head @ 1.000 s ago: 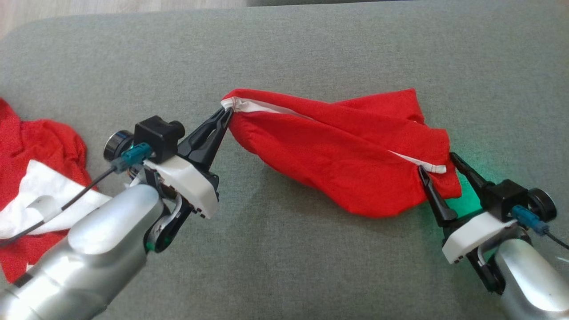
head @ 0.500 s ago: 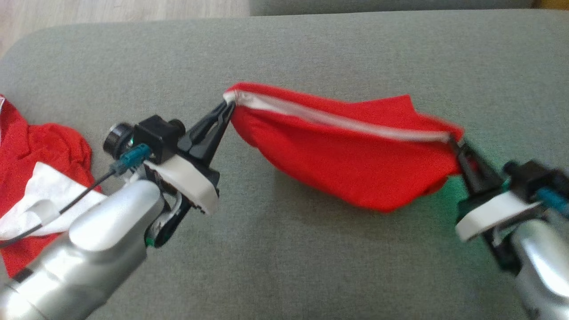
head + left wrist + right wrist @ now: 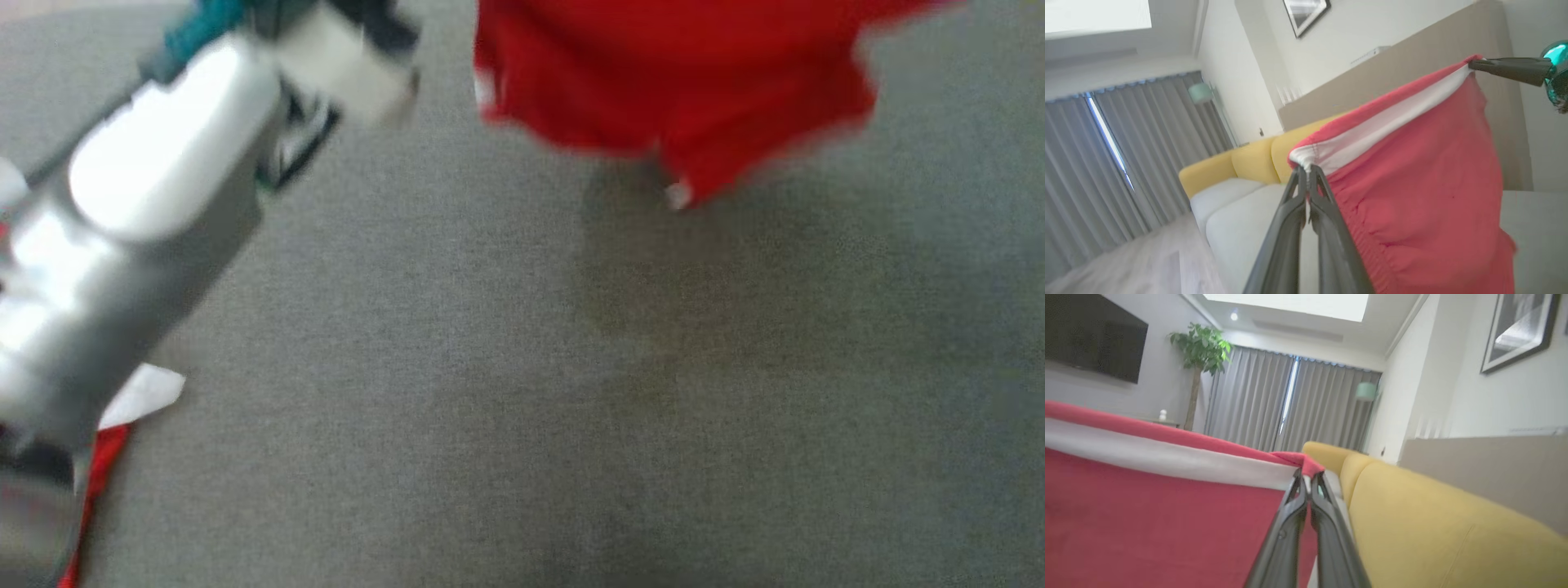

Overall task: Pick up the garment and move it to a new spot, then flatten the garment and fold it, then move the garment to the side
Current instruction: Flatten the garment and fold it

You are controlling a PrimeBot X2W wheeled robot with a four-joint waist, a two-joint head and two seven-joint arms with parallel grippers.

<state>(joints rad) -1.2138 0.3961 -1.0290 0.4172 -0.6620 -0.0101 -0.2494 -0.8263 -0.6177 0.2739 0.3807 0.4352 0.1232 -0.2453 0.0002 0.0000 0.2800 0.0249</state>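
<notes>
The garment [image 3: 669, 82] is red with a white band, and it hangs blurred above the grey surface [image 3: 571, 408] at the top of the head view. My left forearm [image 3: 147, 188] reaches up along the left edge there. In the left wrist view my left gripper [image 3: 1306, 171] is shut on one end of the white band of the garment [image 3: 1412, 183]. My right gripper [image 3: 1474, 64] pinches the far end of that band. In the right wrist view my right gripper [image 3: 1306, 475] is shut on its corner of the garment [image 3: 1147, 506]. The band is stretched taut between the two grippers.
Another red and white cloth [image 3: 122, 408] lies at the lower left of the grey surface, partly behind my left arm. A yellow sofa [image 3: 1433, 522] stands beyond the garment, with grey curtains [image 3: 1274, 404] and a potted plant [image 3: 1198, 347] further back.
My right gripper has shut on the garment's band corner. Both arms have lifted the garment off the grey surface, pulling the band straight. The head camera has also shifted and blurred.
</notes>
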